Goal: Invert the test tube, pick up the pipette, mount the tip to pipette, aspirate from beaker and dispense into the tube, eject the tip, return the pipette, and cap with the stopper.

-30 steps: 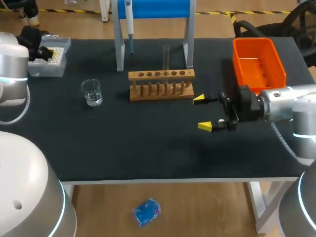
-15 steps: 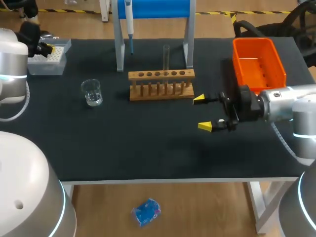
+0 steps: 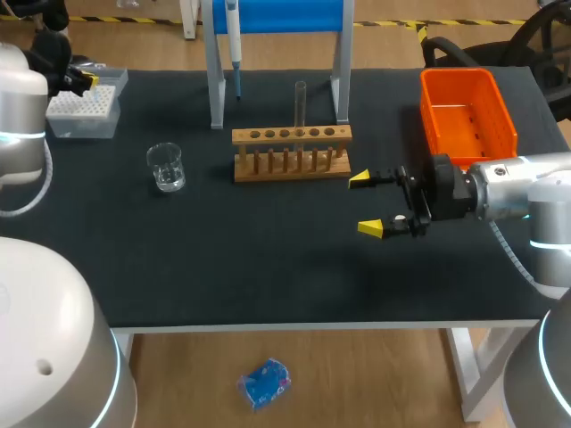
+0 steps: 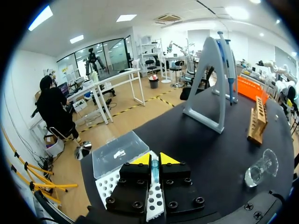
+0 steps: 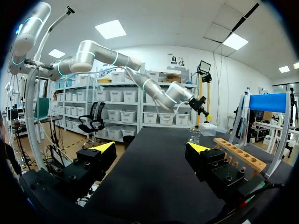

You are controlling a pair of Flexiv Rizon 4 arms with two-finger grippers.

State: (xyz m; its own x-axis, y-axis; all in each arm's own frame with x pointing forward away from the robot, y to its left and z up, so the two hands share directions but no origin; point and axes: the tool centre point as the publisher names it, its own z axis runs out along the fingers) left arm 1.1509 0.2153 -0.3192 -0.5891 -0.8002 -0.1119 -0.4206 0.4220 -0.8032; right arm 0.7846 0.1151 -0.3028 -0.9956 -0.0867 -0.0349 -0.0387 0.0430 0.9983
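**Left hand pinched over the tip box, right hand wide beside the rack**

The left hand [image 3: 86,80] is at the far left corner of the worktop [image 3: 268,259], by the far edge of the white tip box [image 3: 85,114]. In its wrist view, the yellow tips [image 4: 154,159] stand narrow, with a small bluish piece [image 4: 154,169] clamped between them from both sides. The piece is too small to name, though it may be a pipette tip or the stopper. Beneath the hand lies the box's grid of holes [image 4: 106,186], with its clear lid just beyond.

The right hand [image 3: 365,203] is just to the right of the wooden test tube rack [image 3: 292,152], pointing toward the middle of the worktop. Its fingers are spread wide with nothing between them. The right wrist view agrees, showing bare black surface between the two tips [image 5: 152,147] and the rack [image 5: 240,154] off to one side.

The test tube [image 3: 301,105] stands upright in the rack with its mouth up. The pipette [image 3: 234,40] hangs on the blue-topped stand [image 3: 217,89] behind the rack. The left wrist view shows it there too [image 4: 229,51], against the stand's grey frame [image 4: 208,79].

The glass beaker [image 3: 166,167] sits to the left of the rack, well apart from both hands, and seems to hold a little clear liquid. An orange bin [image 3: 468,116] rests at the far right of the worktop, behind the right arm.
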